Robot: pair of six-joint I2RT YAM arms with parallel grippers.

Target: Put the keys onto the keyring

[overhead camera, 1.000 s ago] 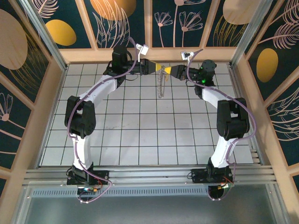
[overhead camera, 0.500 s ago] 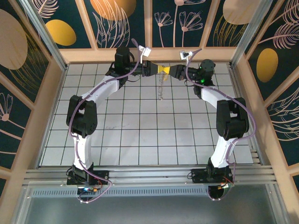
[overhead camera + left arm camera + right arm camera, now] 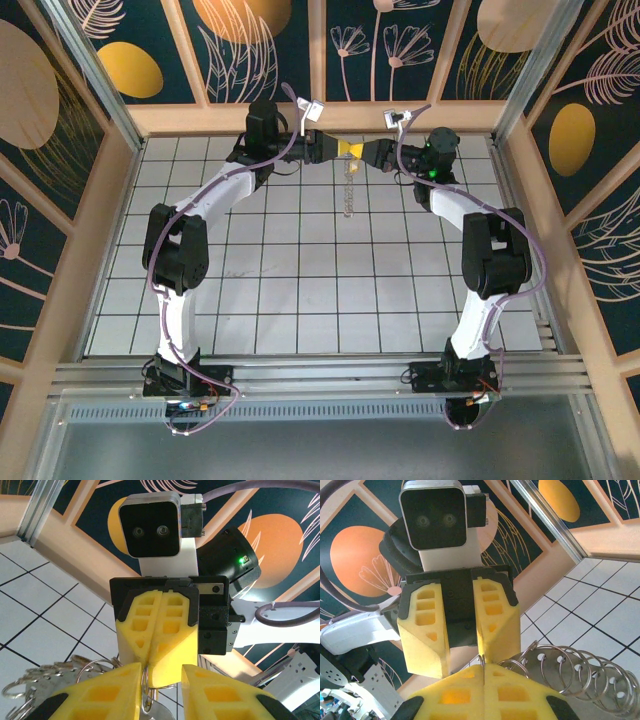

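Note:
At the back of the table my two grippers meet tip to tip above the tiles. My right gripper (image 3: 360, 150) (image 3: 484, 670) is shut, pinching a thin wire loop of the keyring (image 3: 565, 675) at its fingertip seam. The keyring is a silvery chain of rings and hangs below the tips (image 3: 348, 190). My left gripper (image 3: 340, 148) (image 3: 161, 670) is open. Its yellow fingers (image 3: 100, 692) straddle the right gripper's shut tip (image 3: 150, 667), and one ring (image 3: 144, 692) lies against the left finger's inner face. The brass key hangs just below the tips.
The wooden back rail (image 3: 320, 115) runs right behind both grippers. A flat silver plate with holes (image 3: 600, 667) hangs among the rings. White tiled floor (image 3: 320, 280) stretches toward the arm bases.
The left gripper has slid right until its tips meet the right gripper's. The hanging keyring has shifted slightly with it. Little has moved in the last half second.

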